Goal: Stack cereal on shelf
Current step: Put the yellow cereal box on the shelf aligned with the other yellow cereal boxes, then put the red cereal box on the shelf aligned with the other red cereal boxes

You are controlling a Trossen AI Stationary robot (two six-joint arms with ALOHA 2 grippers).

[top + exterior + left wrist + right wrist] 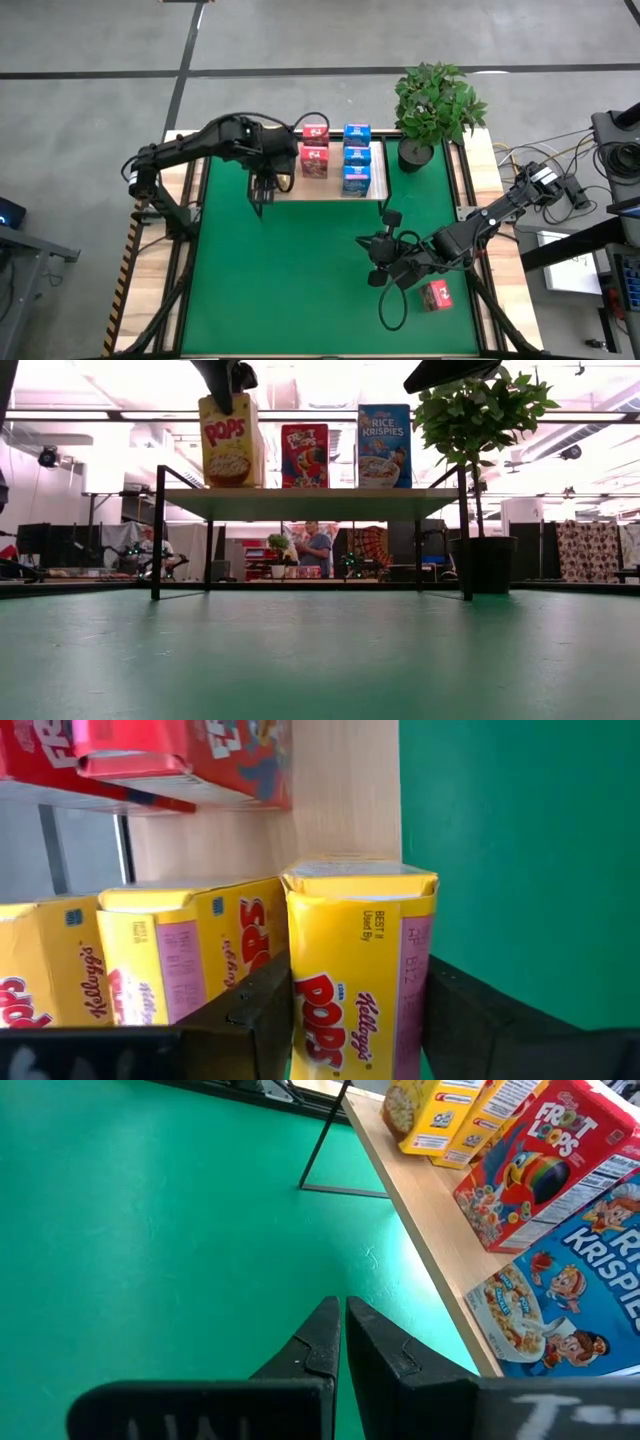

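Note:
The shelf stands at the far middle of the green mat. On it stand upright a pink-red cereal box and a blue one; from above, red and blue rows show. At the shelf's left end is a yellow cereal box, with my left gripper opening around it from above. Two more yellow boxes stand beside it. My right gripper hovers shut over the mat at the right, with nothing in it. A red box lies on the table beside that arm. My left gripper has the yellow box between its two fingers, on two opposite faces near its top. The fingers come from above, pointing steeply down. The box is upright, its bottom on the shelf's left end.
A potted plant stands at the shelf's right end, at the far right of the mat. The green mat lies open in front of the shelf. People sit in the room beyond the table.

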